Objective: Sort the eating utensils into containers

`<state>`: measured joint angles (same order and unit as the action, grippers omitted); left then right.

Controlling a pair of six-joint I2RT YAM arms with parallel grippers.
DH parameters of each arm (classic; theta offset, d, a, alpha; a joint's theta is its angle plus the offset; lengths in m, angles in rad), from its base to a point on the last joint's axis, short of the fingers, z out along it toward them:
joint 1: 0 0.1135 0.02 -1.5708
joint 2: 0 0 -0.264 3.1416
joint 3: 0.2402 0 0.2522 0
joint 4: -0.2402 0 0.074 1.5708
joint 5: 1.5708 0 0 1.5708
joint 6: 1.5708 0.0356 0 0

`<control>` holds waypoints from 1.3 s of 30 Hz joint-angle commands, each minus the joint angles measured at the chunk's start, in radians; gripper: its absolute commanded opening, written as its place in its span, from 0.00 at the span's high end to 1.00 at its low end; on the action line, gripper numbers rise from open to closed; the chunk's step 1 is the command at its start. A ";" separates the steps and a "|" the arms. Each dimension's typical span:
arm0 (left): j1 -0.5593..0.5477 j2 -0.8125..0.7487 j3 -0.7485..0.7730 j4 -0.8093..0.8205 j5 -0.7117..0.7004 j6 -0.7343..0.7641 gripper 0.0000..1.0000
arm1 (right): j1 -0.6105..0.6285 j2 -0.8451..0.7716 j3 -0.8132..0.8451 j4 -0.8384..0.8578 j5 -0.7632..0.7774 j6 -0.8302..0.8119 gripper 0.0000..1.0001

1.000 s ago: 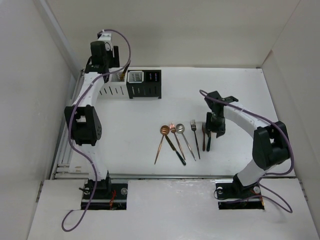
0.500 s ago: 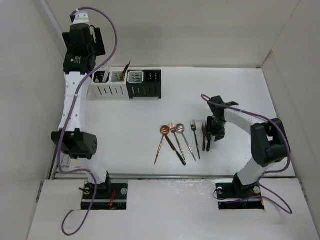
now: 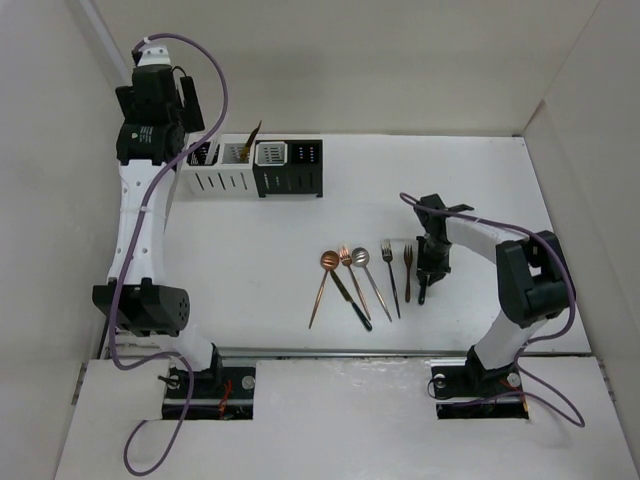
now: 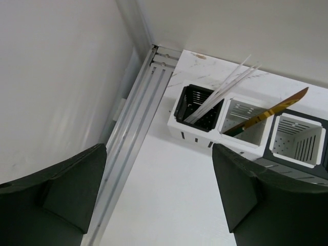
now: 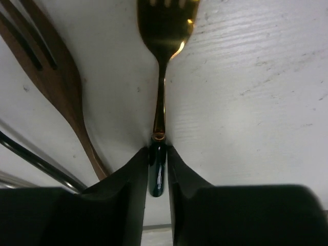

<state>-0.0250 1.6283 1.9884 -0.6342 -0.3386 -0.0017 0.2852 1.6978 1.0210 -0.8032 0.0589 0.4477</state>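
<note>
White table [image 3: 280, 235] — a metal rail [image 4: 136, 110] along its left edge

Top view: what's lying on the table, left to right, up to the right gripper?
copper spoon → silver spoon → dark fork → copper fork → right gripper on gold fork. Crossed pair beside the copper spoon skipped.

The white table [image 3: 480, 180] carries a row of four perforated caddies [image 3: 270, 182] at its far left; mid-table lie spoons [image 3: 328, 260], forks [image 3: 387, 247] and, rightmost, a dark-handled gold fork [image 5: 164, 20]
</note>
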 commanded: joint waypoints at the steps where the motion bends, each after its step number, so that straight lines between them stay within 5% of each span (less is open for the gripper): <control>1: 0.027 -0.085 -0.022 0.018 -0.020 -0.006 0.18 | 0.014 0.039 0.007 0.021 0.002 -0.021 0.75; 5: 0.039 -0.108 -0.043 0.018 -0.020 -0.006 0.18 | 0.005 0.077 0.016 0.021 0.031 -0.032 1.00; 10: 0.039 -0.128 -0.063 0.018 0.006 -0.006 0.18 | -0.004 0.040 0.076 -0.039 0.148 -0.041 1.00; 16: 0.059 -0.128 -0.082 0.018 0.006 -0.006 0.18 | 0.100 -0.124 0.472 -0.084 0.471 -0.088 1.00; 20: 0.068 -0.119 -0.082 0.027 0.006 -0.006 0.18 | 0.193 -0.067 0.692 0.207 0.521 -0.238 1.00; 26: 0.068 -0.110 -0.111 0.036 0.018 0.003 0.18 | 0.308 0.110 0.789 0.844 0.314 -0.383 1.00; 32: 0.068 -0.081 -0.138 0.036 0.018 0.003 0.18 | 0.385 0.451 1.152 0.950 0.199 -0.446 1.00; 39: 0.077 -0.081 -0.148 0.045 0.039 0.003 0.18 | 0.419 0.637 1.171 1.148 0.262 -0.471 1.00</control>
<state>0.0444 1.5608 1.8515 -0.6228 -0.3061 -0.0010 0.6914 2.3592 2.1471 0.1631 0.3050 0.0082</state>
